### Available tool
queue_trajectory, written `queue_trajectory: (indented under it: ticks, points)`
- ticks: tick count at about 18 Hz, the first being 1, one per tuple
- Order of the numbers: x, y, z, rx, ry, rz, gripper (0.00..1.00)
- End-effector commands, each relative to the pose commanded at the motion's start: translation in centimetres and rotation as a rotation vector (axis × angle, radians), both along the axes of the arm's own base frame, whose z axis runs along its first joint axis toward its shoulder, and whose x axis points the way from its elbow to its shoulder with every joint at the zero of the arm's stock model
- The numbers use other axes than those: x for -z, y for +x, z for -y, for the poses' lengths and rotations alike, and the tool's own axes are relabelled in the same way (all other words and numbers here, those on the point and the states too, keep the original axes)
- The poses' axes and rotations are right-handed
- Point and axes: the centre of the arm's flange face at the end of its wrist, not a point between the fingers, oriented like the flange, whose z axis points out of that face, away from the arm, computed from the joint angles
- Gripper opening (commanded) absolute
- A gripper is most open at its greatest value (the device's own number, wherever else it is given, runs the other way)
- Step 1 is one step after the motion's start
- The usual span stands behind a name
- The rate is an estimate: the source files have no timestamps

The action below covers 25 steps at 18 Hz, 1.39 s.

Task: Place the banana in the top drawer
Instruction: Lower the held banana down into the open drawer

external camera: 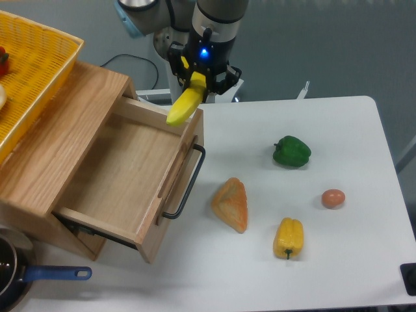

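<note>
Counted: one banana [184, 104], two bell peppers, green [292, 151] and yellow [288, 238], one egg [333, 198], one apparent bread piece [231, 204].

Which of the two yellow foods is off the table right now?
The banana. It hangs in the gripper over the top drawer, while the yellow bell pepper lies on the table.

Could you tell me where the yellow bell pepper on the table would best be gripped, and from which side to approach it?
Probably across the yellow bell pepper's broad middle, coming straight down from above. It lies on its side on the table, stem end towards the camera, with open space all round, so fingers closing left and right over the body should clear the egg and bread.
</note>
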Motion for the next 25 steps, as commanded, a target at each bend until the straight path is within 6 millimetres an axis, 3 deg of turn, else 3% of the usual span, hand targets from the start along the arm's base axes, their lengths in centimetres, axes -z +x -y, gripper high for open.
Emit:
queue_trajectory:
  ticks: [6,16,22,25]
  points:
    - [1.2,1.5,-3.8,-0.001,0.017,-0.027,0.29]
    - [1.9,1.9,-6.2,0.017,0.015,-0.027,0.3]
    - [3.4,3.1,-9.2,-0.01,0.014,-0.039,0.3]
    - [3.7,3.1,-9.6,-0.007,0.017,-0.044,0.3]
